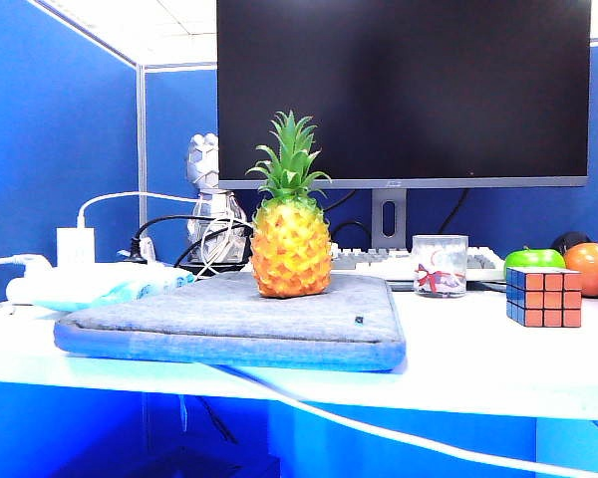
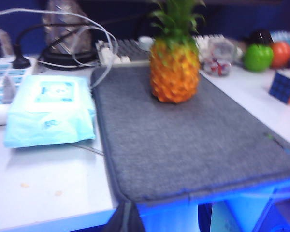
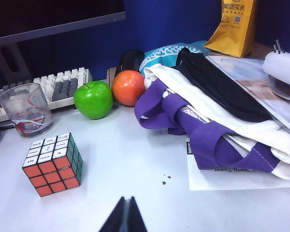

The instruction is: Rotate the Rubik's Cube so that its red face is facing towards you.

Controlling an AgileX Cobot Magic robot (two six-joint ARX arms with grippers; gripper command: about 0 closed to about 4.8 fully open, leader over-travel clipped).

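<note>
Fingertips of right gripper [image 3: 125, 215] pressed together into a dark point, clenched on nothing, hovering over bare white desk [image 3: 135, 169]. Just ahead and to one side, apart from it: small black-gridded Rubik's Cube [image 3: 52, 164], white squares on top, a reddish-orange side toward the wrist camera, green on the neighbouring side. Beyond the cube: clear glass cup [image 3: 26, 109], shiny green apple [image 3: 93, 99], orange round fruit [image 3: 128, 87] touching the apple, pale keyboard [image 3: 48, 87], heap of purple-and-white cloth [image 3: 208, 116]. From the exterior camera, cube at the desk's right edge, salmon-orange squares forward, blue on its left; deep red face not clearly identifiable.

Left gripper [image 2: 124, 218] only a dark blurred tip at the desk's near edge; closed. Ahead: grey felt pad [image 2: 193, 140] bearing upright plastic pineapple [image 2: 175, 67]; beside the pad, pale blue wipes pack [image 2: 50, 111].
</note>
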